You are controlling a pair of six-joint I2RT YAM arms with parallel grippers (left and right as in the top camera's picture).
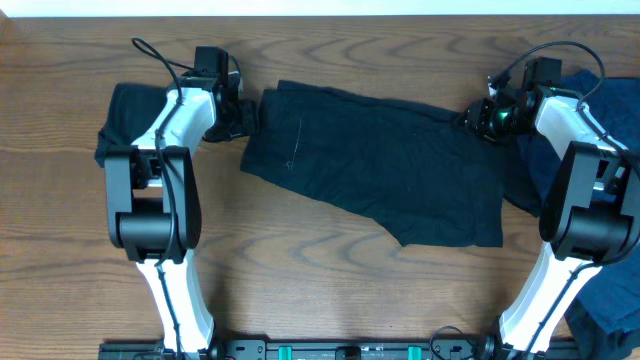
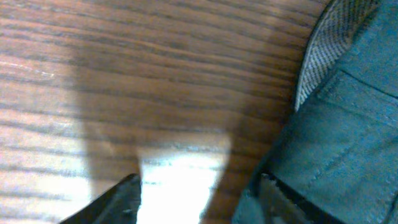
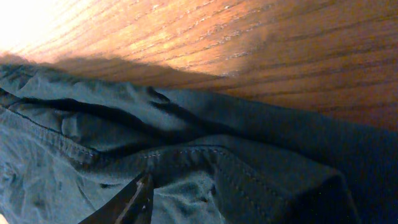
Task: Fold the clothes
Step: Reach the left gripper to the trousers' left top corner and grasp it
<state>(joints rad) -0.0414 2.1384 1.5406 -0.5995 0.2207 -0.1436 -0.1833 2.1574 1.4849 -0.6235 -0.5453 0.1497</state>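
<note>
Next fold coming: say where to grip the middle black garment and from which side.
Pinch the garment at its far edge's two corners: left end effector from the left, right end effector from the right. It lies flat and wide; the seamed edge gives bulk.

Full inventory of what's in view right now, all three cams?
flat black cloth garment: 1, black, table centre, between the tools
bunched black cloth garment: 1, black, far left, partly under left arm
dark navy blue cloth: count unclear, navy, right edge, partly behind right arm
brown wooden table: 1, brown, under everything
left tool: 1, black, at flat garment's left edge, jaws apart
right tool: 1, black, at flat garment's upper right corner, jaws unclear
</note>
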